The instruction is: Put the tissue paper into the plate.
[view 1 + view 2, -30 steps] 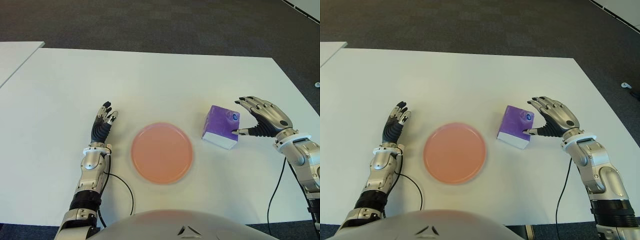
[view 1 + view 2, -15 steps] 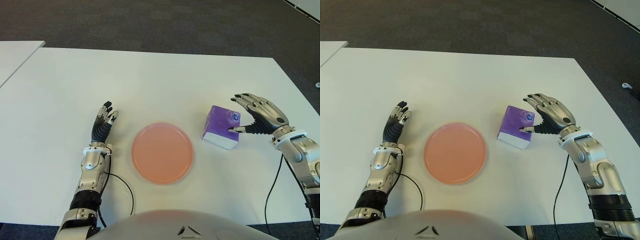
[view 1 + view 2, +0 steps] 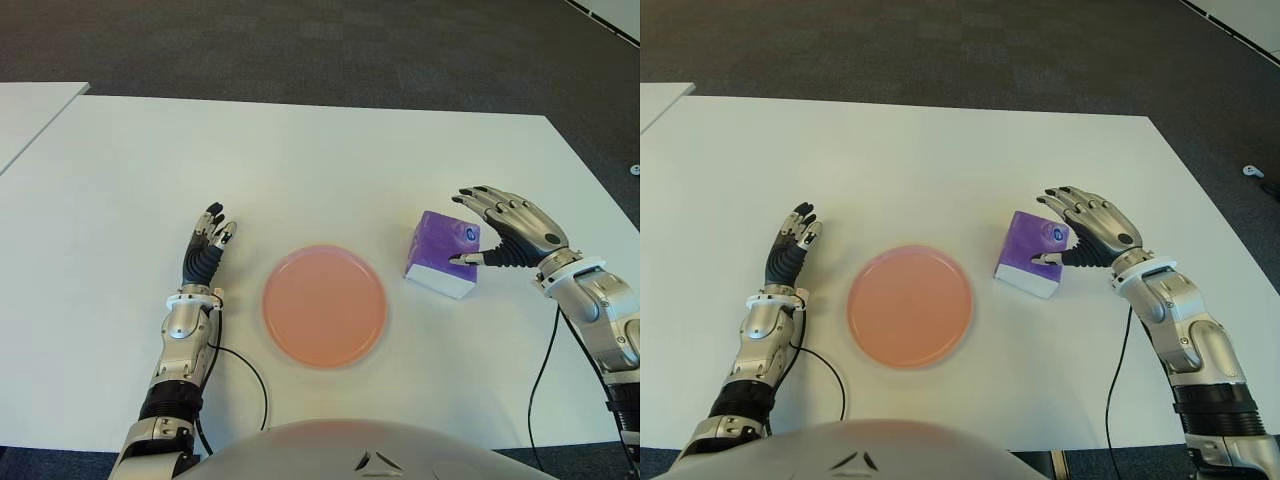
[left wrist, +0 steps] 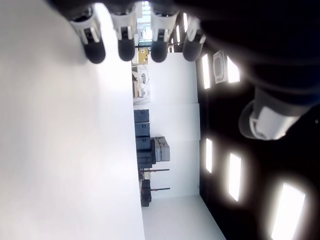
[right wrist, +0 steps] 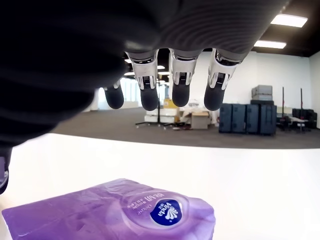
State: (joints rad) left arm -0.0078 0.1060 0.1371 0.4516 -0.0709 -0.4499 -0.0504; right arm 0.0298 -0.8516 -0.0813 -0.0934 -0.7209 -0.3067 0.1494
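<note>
A purple pack of tissue paper (image 3: pixel 443 254) with a white lower edge lies on the white table (image 3: pixel 320 160), right of the round pink plate (image 3: pixel 324 305). My right hand (image 3: pixel 508 228) reaches over the pack's right side with fingers spread; its thumb tip is over the middle of the pack and the other fingers hover above it. The right wrist view shows the pack (image 5: pixel 120 212) below the extended fingers (image 5: pixel 180 87), with a gap between them. My left hand (image 3: pixel 206 248) shows left of the plate, fingers straight, holding nothing.
A black cable (image 3: pixel 243 372) runs along the table near my left forearm, and another (image 3: pixel 545 375) hangs by my right forearm. A second white table's corner (image 3: pixel 30 110) sits at the far left. Dark carpet lies beyond the table's far edge.
My right hand has moved left and slightly away from me, coming over the tissue pack's right side. The pack, the plate and my left hand have not moved.
</note>
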